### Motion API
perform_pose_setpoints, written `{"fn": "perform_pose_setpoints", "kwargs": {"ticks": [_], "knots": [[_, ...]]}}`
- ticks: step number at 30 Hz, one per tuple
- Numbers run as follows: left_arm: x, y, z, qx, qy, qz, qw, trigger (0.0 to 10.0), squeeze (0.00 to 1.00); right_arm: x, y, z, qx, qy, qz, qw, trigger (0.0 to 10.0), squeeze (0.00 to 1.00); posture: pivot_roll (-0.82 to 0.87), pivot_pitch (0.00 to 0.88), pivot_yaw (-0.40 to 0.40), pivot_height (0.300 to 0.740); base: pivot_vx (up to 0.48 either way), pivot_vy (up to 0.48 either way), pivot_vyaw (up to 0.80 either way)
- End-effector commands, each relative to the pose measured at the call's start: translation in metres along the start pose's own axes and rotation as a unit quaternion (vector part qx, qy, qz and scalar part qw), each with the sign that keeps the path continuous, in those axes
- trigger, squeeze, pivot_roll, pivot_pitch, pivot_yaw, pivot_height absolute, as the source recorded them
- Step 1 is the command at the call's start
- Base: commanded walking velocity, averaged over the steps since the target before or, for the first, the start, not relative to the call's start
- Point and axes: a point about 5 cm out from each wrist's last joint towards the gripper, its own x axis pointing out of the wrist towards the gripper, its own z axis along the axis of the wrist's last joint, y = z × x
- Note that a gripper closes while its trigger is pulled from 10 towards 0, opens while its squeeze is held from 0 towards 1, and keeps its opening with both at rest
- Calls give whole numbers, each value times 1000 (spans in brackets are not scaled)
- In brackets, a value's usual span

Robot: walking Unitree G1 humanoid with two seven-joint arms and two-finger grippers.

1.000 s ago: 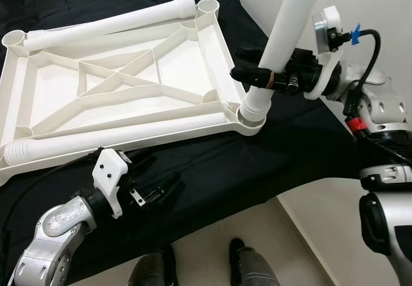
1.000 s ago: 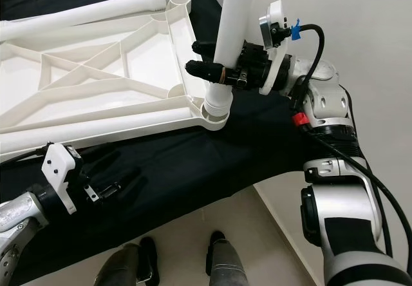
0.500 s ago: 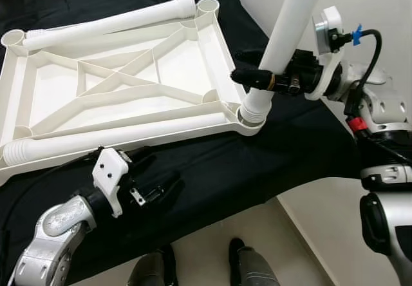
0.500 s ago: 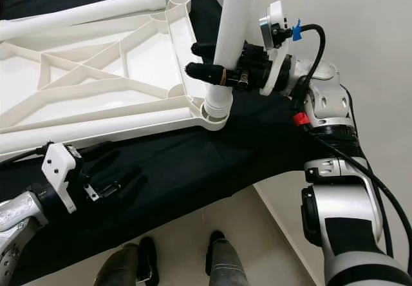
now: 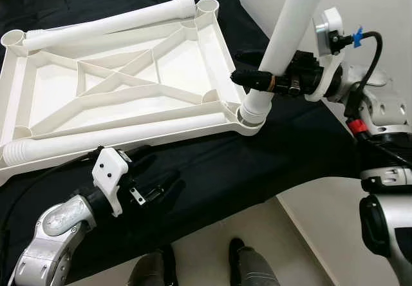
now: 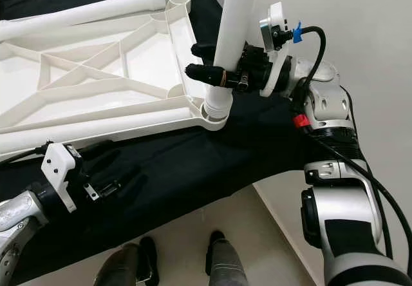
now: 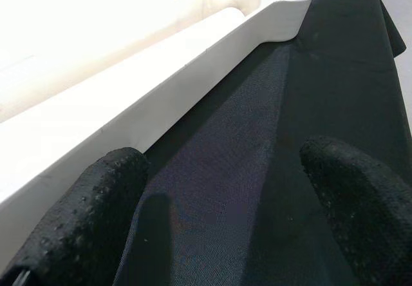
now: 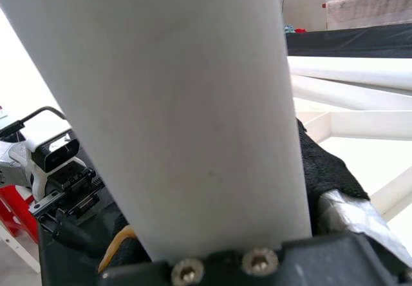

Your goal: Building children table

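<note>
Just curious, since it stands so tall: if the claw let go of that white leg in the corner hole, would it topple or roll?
The leg leans while the right claw grips it, so it may tip. Its ribbed end sits in the tabletop's corner socket, which probably stops it rolling.

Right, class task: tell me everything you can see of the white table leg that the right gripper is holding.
The table leg is a smooth white tube that looks like plastic, standing nearly upright with a slight tilt. Its ribbed lower end sits in the near right corner socket of the upturned table top. The right gripper has its jaws shut around it just above that socket. Its upper end runs out of the picture.
</note>
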Motion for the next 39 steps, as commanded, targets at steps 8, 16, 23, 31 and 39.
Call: {"fn": "perform_pose_setpoints", "kwargs": {"ticks": [8, 16, 23, 31, 39], "knots": [[-1, -3, -8, -7, 11, 0, 1000, 10000, 0, 5, 9, -22, 33, 29, 22, 999, 10000, 0, 15, 360, 6, 740, 0, 0, 0], [-1, -3, -8, -7, 9, 0, 1000, 10000, 0, 6, 10, -20, 30, 26, 24, 999, 10000, 0, 15, 361, 5, 740, 0, 0, 0], [0, -3, -8, -6, 9, -1, 1000, 10000, 0, 7, 9, -22, 27, 29, 14, 999, 10000, 0, 14, 362, 5, 740, 0, 0, 0], [0, -3, -7, -6, 9, 0, 1000, 10000, 0, 8, 6, -24, 16, 39, -16, 999, 10000, 0, 12, 365, 3, 740, 0, 0, 0], [0, -3, -8, -7, 9, -3, 1000, 10000, 0, 10, 7, -25, 11, 36, -39, 999, 10000, 0, 12, 365, 5, 740, 0, 0, 0]]}}
